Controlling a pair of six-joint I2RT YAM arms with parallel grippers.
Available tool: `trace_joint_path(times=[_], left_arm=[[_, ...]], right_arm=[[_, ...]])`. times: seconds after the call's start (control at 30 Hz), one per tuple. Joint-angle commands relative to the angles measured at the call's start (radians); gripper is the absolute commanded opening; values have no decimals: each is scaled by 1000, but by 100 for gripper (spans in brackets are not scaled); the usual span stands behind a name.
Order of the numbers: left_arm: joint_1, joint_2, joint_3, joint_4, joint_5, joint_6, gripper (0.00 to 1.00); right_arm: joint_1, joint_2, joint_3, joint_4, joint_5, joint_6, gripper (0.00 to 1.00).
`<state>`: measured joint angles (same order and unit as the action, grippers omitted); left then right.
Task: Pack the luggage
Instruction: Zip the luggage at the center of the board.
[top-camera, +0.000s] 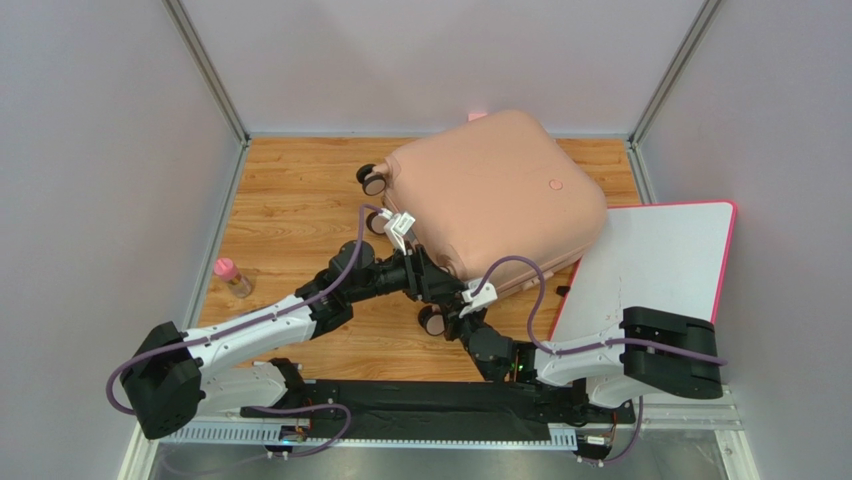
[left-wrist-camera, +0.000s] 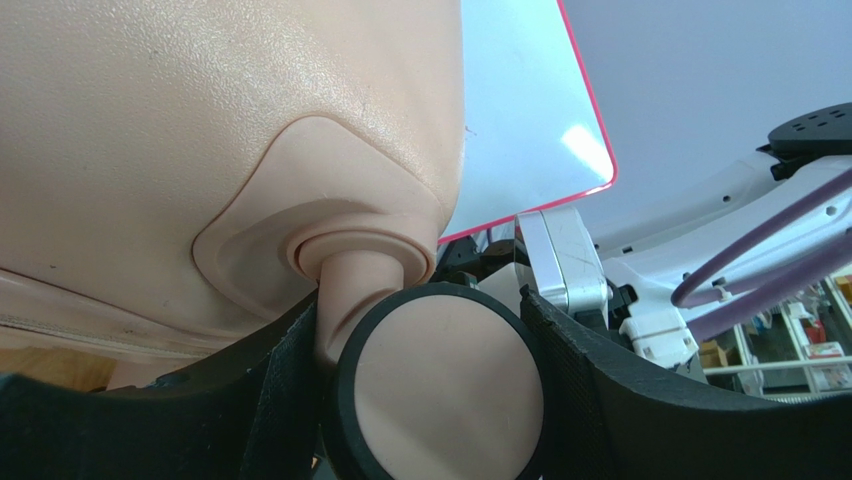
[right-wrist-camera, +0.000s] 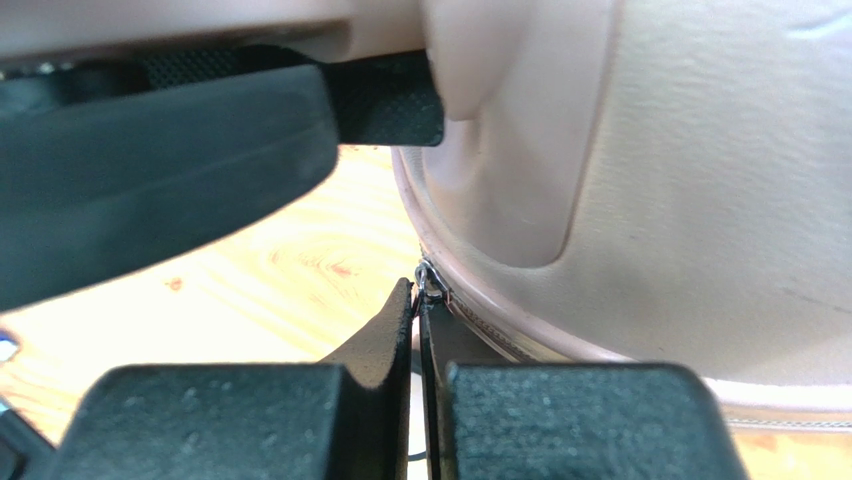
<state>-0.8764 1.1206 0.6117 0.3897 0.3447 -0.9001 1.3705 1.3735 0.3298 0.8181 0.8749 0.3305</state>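
Note:
The luggage (top-camera: 490, 190), a pale pink hard-shell suitcase, lies shut on the wooden table (top-camera: 290, 210), its right side resting on a white board. Its caster wheels face left. My left gripper (top-camera: 440, 292) is at its near-left corner. In the left wrist view a caster wheel (left-wrist-camera: 440, 390) fills the gap between the pads (left-wrist-camera: 290, 390), which press on both of its sides. My right gripper (top-camera: 462, 318) sits just below, fingertips (right-wrist-camera: 400, 310) pinched together on the metal zipper pull (right-wrist-camera: 428, 276) at the seam of the shell (right-wrist-camera: 700, 180).
A flat white board with a pink rim (top-camera: 660, 270) lies at the right, partly under the suitcase. A small bottle with a pink cap (top-camera: 233, 277) stands near the table's left edge. Grey walls enclose the table on three sides.

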Motion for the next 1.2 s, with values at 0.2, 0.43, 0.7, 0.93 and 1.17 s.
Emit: trace_joint_path(times=[0.2, 0.43, 0.7, 0.93, 1.17], left_arm=[[-131, -27, -13, 287, 114, -13, 0], [-168, 19, -17, 307, 74, 6, 0], [-225, 64, -15, 366, 22, -10, 0], [-227, 62, -21, 380, 5, -28, 0], [-228, 41, -32, 394, 5, -56, 0]], right_arm=[[7, -139, -54, 87, 73, 133, 0], [2, -186, -121, 30, 114, 183, 0], [6, -223, -149, 33, 104, 214, 0], [6, -105, -89, 169, 61, 191, 0], [22, 85, 9, 340, 45, 153, 0]])
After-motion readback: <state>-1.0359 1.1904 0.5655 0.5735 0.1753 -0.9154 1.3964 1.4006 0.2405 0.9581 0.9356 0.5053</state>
